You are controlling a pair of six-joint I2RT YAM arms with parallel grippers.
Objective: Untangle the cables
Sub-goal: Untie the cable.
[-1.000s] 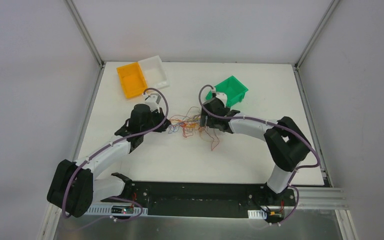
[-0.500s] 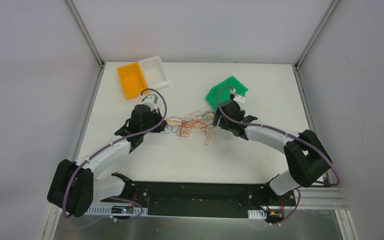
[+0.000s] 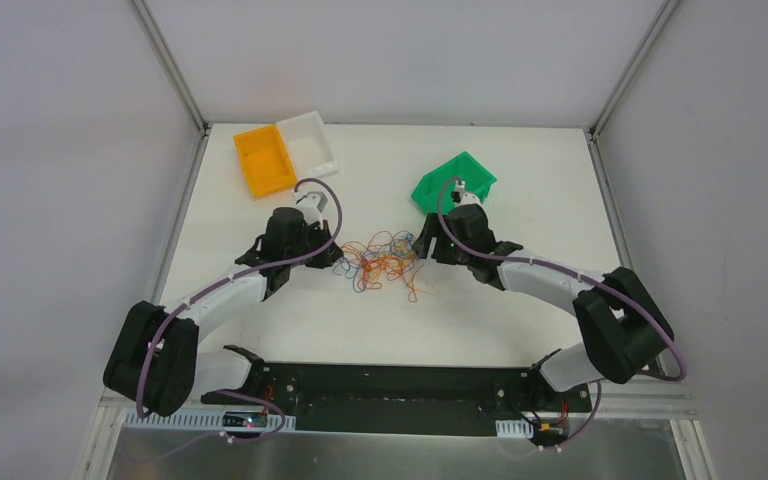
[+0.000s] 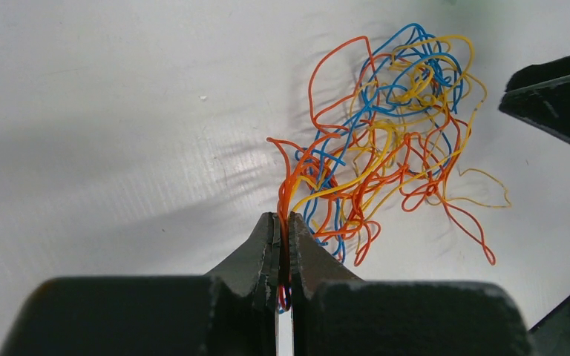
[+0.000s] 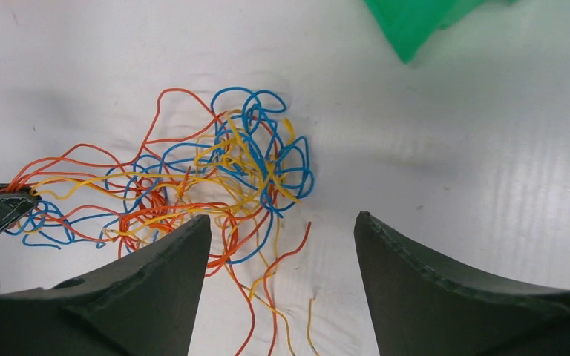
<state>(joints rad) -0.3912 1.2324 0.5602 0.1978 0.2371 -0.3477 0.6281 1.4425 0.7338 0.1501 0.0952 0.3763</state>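
White counter (image 3: 520,310) carries a loose clump of thin orange, blue and yellow wire cables (image 3: 380,262) near its centre. At the clump's 9 o'clock the left fingers (image 4: 271,233) are pressed together, pinching several strands. At its 3 o'clock the right fingers (image 5: 182,252) stand spread, gripping nothing.

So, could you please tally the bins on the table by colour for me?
Orange bin: 1
White bin: 1
Green bin: 1
Total: 3
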